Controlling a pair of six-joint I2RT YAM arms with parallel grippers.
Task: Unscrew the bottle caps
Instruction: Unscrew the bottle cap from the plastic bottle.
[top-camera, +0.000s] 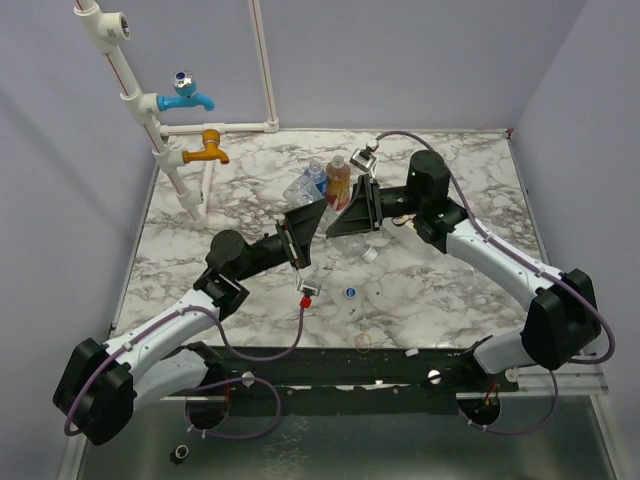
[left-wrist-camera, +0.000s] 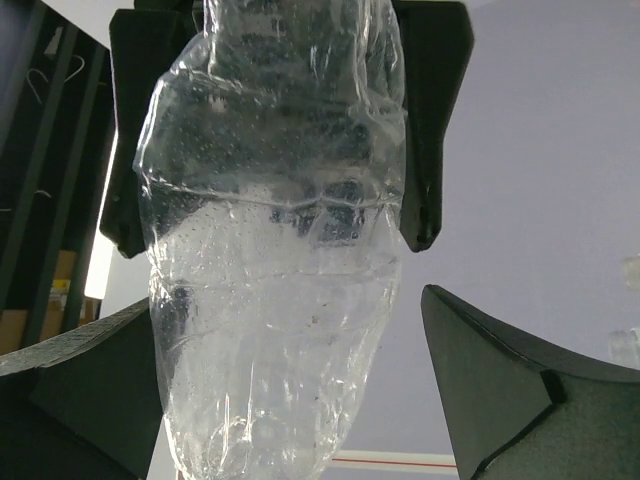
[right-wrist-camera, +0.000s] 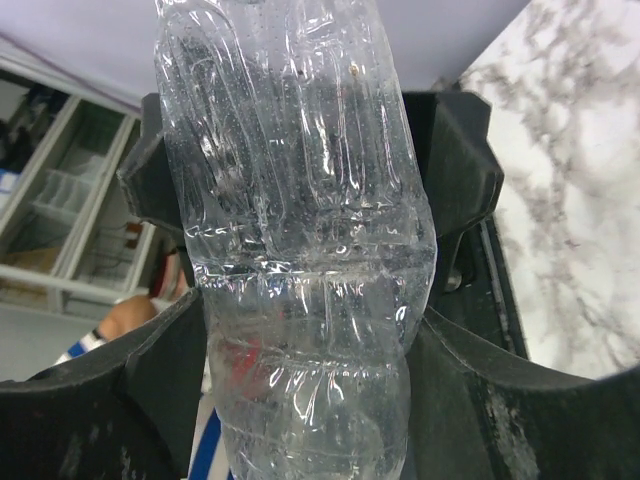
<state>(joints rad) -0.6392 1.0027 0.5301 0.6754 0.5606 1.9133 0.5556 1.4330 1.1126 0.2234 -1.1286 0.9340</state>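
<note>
Right gripper (right-wrist-camera: 305, 320) clamped on crumpled clear bottle (right-wrist-camera: 300, 150); left gripper (left-wrist-camera: 285, 300) spread wide, straddling same bottle, gap on one side.

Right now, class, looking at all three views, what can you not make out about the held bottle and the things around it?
1. The clear bottle: both ends run off the frame in both wrist views, so whether it is capped cannot be told from those.
2. Top view: the left gripper and right gripper hide the middle of that bottle.
3. Top view: the blue-labelled bottle has its lower end hidden by the left gripper, and it is too small to tell whether it is capped.
</note>
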